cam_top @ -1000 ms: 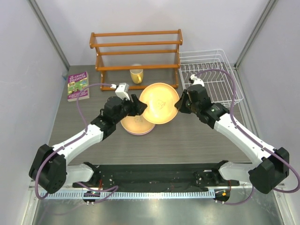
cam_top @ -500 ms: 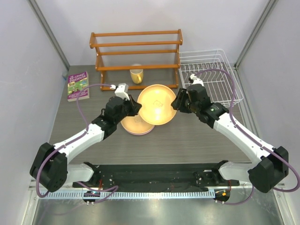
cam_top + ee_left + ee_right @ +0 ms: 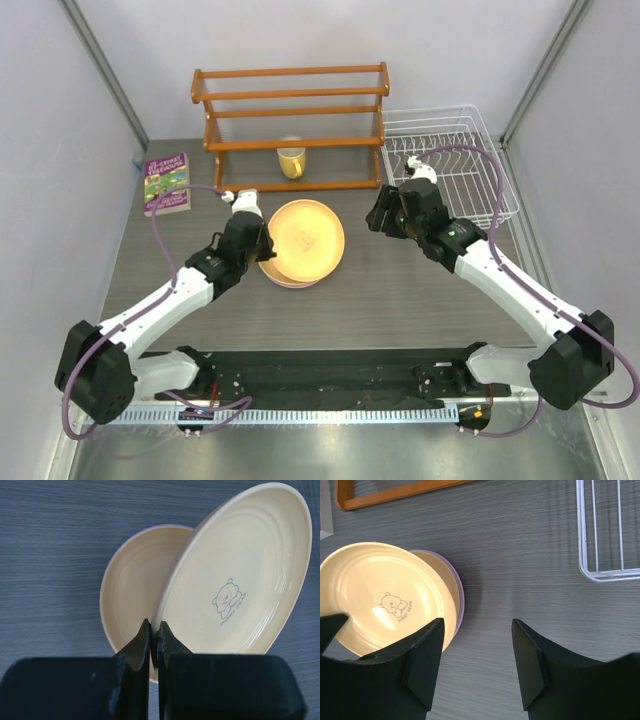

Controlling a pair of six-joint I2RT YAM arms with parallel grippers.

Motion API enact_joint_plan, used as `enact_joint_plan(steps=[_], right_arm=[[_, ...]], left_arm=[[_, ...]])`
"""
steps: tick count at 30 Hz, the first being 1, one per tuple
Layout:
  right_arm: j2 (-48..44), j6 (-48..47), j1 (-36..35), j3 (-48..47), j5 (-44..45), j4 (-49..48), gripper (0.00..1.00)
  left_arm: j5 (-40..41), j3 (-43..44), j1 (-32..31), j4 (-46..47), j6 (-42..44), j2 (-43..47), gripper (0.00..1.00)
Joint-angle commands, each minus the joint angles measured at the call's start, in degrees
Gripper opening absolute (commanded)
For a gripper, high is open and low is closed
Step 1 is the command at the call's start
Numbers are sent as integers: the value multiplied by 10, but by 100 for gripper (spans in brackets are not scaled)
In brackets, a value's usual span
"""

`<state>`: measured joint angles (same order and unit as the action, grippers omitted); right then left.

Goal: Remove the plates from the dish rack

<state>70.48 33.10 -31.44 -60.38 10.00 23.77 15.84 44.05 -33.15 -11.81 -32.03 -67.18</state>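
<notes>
The orange-yellow plate (image 3: 305, 240) with a small bear print hangs tilted over a lavender-rimmed plate (image 3: 291, 282) that lies on the table. My left gripper (image 3: 262, 243) is shut on the near-left rim of the orange-yellow plate (image 3: 240, 580), and the lower plate (image 3: 132, 585) shows beside it. My right gripper (image 3: 380, 213) stands open to the right of the plates, with only bare table between its fingers (image 3: 477, 625). The orange-yellow plate (image 3: 385, 595) and the lavender rim (image 3: 458, 592) lie to its left. The white wire dish rack (image 3: 450, 165) stands at the back right with no plate showing in it.
A brown wooden slatted shelf rack (image 3: 290, 110) stands at the back, with a yellow mug (image 3: 291, 160) under it. A book (image 3: 166, 182) lies at the far left. A corner of the dish rack (image 3: 605, 570) shows in the right wrist view.
My right gripper has opened and let go of the orange-yellow plate. My left gripper has shut on the plate and carried it left and down over the lavender-rimmed plate.
</notes>
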Motion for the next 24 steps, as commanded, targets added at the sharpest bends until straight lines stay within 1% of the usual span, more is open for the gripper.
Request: enact_joint_plan(steps=[1,9,11,12,15,16,18,19,21,22,23,24], right_arm=[[10,-9,-2,-6,10,-17,62],[14,-15,-2,-6,12,-17,62],[14,-15,-2,-4,13,-17,62],[15,-15,-2,-4,13,-17,62],[18,-15,-2,-4,16,-17,62],[19,-15,-2,-2,15,-17,62],[19,-15,-2,-1,17,-17,62],[19,-15,-2,1,19,-16,62],[18,-15,-2,2,23,-17,62],[17,-15,-2,3,26,-17,62],[16,-17,-2,4,31,-17,62],[13,-20,-2,5,34,-17,63]], left_arm=[[70,24,-1,-31,0,25,0],[78,19,0,-41,-11,5,0],[76,17,0,-40,-12,1,4],[75,15,0,-39,-13,-2,11],[75,10,0,-35,-15,-3,25],[76,9,0,-34,-15,-3,34],[78,9,0,-34,-15,-5,41],[79,9,0,-34,-14,-5,52],[79,11,-1,-37,-14,-5,63],[77,11,0,-36,-13,-2,78],[76,12,0,-35,-10,-1,84],[75,14,0,-34,-8,2,99]])
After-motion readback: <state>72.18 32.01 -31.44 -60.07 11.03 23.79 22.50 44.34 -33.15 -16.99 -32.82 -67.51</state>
